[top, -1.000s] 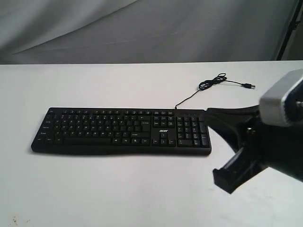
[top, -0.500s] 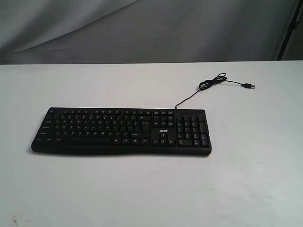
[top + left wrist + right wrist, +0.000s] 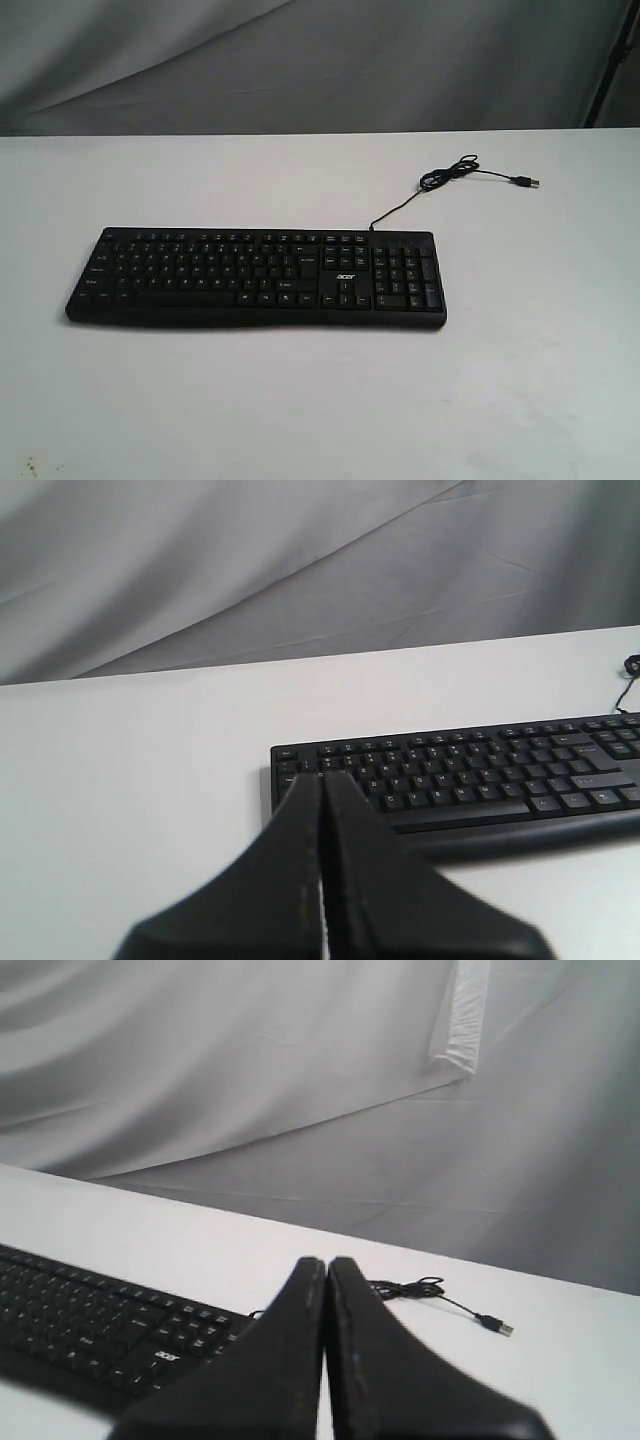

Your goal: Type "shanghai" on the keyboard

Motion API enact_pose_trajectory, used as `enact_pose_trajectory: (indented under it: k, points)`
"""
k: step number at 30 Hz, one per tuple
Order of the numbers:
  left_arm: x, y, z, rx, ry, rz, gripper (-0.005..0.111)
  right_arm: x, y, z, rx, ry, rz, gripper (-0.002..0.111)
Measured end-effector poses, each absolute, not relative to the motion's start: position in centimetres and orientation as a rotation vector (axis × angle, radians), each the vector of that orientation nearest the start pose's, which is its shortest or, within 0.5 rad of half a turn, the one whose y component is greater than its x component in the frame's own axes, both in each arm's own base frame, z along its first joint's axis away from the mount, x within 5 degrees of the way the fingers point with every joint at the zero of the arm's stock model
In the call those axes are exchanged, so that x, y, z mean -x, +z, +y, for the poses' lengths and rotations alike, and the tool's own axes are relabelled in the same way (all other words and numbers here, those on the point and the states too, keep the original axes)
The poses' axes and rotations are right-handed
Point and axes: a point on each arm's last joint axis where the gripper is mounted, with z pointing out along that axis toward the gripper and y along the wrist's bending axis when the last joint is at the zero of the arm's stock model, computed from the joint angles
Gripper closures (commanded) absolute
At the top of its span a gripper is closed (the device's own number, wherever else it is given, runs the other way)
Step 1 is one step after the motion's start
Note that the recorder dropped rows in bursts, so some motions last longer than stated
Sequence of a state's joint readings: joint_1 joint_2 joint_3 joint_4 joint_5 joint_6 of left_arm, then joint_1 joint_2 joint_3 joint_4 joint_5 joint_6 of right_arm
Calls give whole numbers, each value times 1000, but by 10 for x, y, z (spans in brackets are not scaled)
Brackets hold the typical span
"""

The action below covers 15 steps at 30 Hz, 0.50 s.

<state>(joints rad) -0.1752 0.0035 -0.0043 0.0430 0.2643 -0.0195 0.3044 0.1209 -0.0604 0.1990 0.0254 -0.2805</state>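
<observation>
left gripper [image 3: 321, 780] and right gripper [image 3: 326, 1265] were pinched shut and empty, touching no key of the keyboard [image 3: 255, 277], its cable [image 3: 450, 175] trailing toward two o'clock; letters typed couldn't be told.

The keyboard [image 3: 255, 277] lies on the table [image 3: 300, 400]; its cable [image 3: 440, 178] coils behind the keyboard's right end, the plug [image 3: 527, 182] farther right.

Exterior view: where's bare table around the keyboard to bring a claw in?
Bare table runs wide on the near side of the keyboard and off both its short ends. Behind it, the left and middle strip is bare too. The back right is crowded: the cable coils there and ends in a loose plug.
</observation>
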Motion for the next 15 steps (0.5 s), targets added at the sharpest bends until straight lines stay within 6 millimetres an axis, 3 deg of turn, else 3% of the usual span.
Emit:
enact_pose_trajectory:
  k: [6, 15]
  points:
    - [-54, 191, -9, -164, -102, 1740, 107, -55, 211, 12, 212, 126, 1520, 108]
    - [-54, 191, -9, -164, -102, 1740, 107, -55, 198, 11, 287, 35, 1634, 108]
